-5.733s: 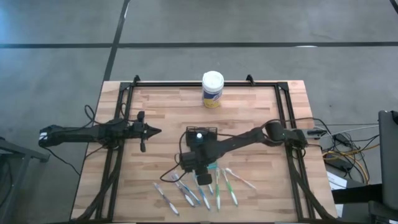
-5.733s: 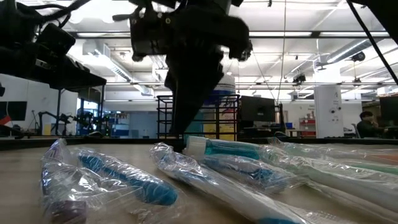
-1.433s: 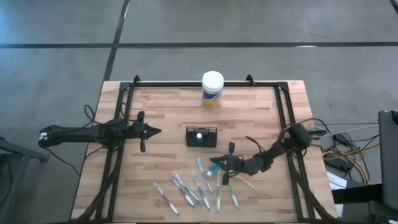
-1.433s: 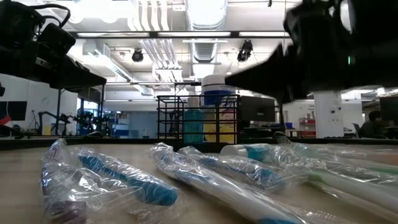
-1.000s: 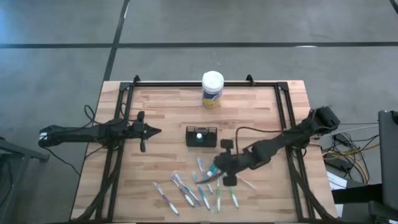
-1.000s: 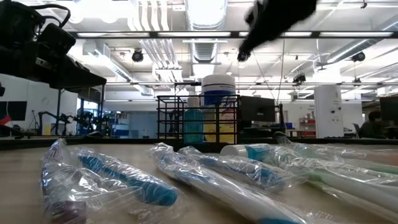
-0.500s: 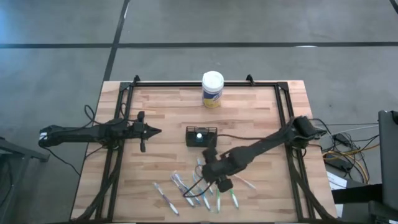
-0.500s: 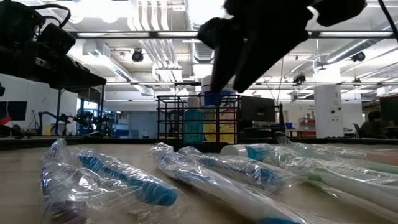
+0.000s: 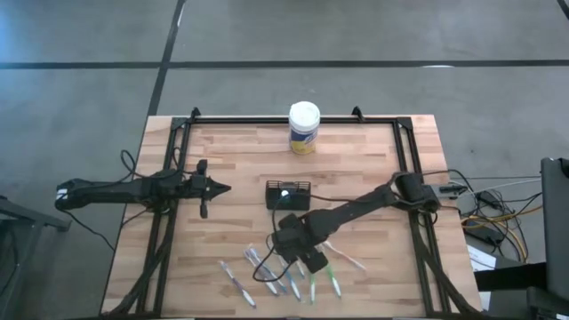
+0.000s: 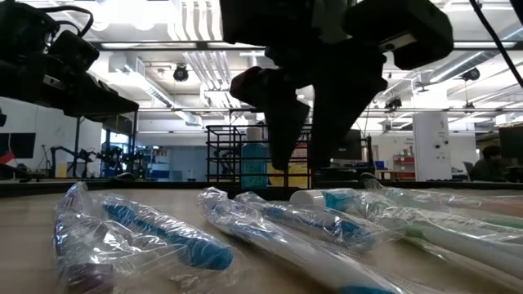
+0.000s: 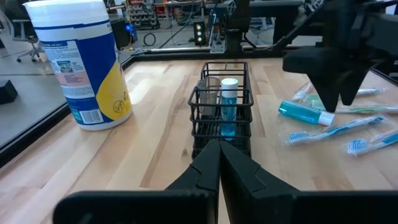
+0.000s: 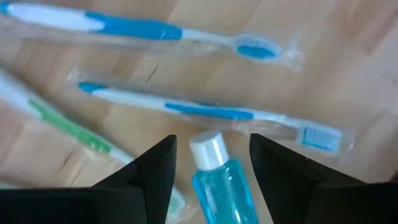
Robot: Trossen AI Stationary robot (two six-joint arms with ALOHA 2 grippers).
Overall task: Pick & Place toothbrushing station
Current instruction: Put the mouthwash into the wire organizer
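While toothbrushes (image 12: 205,111) flank it, open right fingers (image 12: 158,165) straddle a tube (image 12: 221,177).

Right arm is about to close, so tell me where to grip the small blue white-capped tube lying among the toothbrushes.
Grip the small blue tube across its blue body, just below the white cap, coming straight down: it lies flat on the table and already sits between the right gripper's open fingers.

right gripper (image 9: 293,242) | moved left over toothbrushes, now open astride blue tube (image 12: 219,177)
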